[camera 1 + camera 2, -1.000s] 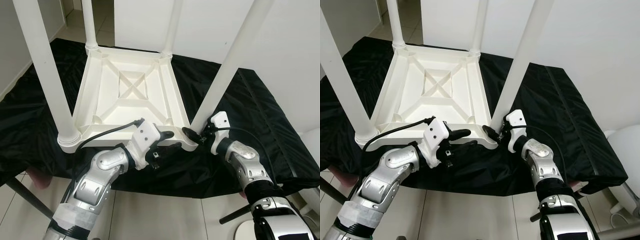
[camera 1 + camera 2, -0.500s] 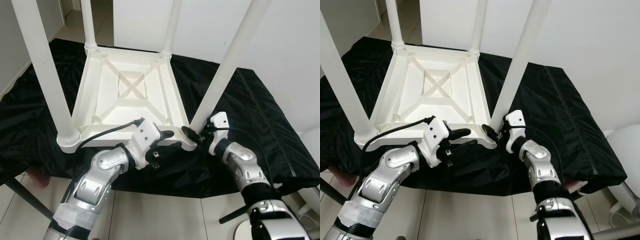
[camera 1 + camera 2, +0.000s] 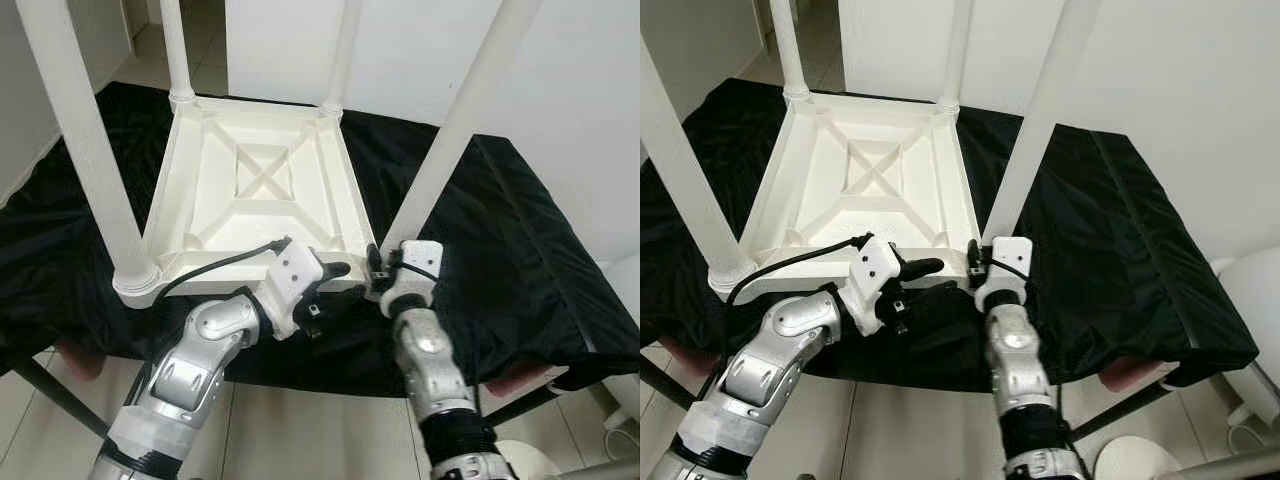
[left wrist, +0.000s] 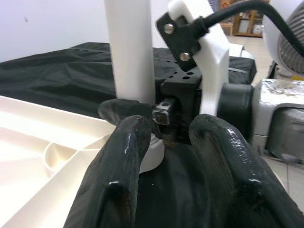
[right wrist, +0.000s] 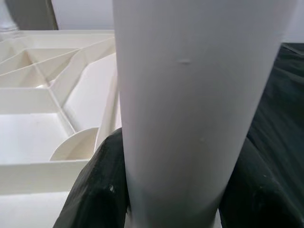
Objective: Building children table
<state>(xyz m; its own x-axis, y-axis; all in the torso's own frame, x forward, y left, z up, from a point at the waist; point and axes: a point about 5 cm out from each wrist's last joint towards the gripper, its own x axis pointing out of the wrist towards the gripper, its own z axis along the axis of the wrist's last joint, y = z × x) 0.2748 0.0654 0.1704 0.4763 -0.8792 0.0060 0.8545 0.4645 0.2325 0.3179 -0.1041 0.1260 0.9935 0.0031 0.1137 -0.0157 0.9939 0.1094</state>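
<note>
A white children's table lies upside down on a black cloth, all of its legs pointing up. My right gripper is shut on the base of the near right leg; in the right wrist view that leg sits between the black fingers. My left gripper is open at the table's near rim, just left of that leg's socket. In the left wrist view its fingers stand apart with nothing between them, the leg ahead.
The near left leg rises close to my left arm, and two far legs stand at the back. The cloth-covered surface ends just before me, over tiled floor. A round white object sits on the floor at lower right.
My right forearm has swung left, from the right of the leg to straight in front of it, with the gripper still on the leg's base. The left gripper has stayed put.
</note>
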